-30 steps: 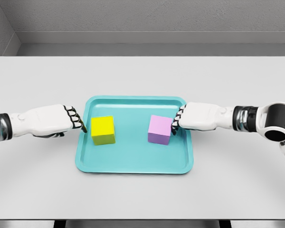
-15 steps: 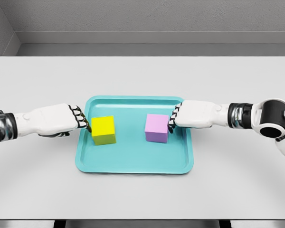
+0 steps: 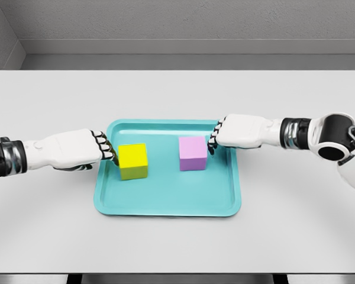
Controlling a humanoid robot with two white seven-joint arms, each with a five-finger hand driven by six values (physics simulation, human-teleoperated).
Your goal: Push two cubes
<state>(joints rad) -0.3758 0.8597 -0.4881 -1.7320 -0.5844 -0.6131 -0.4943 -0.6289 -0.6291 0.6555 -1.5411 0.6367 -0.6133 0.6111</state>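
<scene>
Knuckles of the left hand point(image 3: 77, 149) press against the left face of the yellow cube point(image 3: 133, 161); the fingers point(image 3: 105, 148) are curled into a fist that grasps nothing, with the arm reaching in low from the left over the white table point(image 3: 47, 225). Across from it, the right hand point(image 3: 239, 131) is clenched the same way, holding nothing, and its curled fingers point(image 3: 213, 137) meet the upper right edge of the pink cube point(image 3: 193, 153). Both cubes sit flat inside the teal tray point(image 3: 165, 204), the yellow one in the left half near the left rim, the pink one right of the middle and slightly farther back. A gap of bare tray floor separates the two cubes, so they stand apart, not touching. The tray lies in the middle of the table, its long side running left to right. Behind the table a grey wall point(image 3: 183, 21) closes the scene.
</scene>
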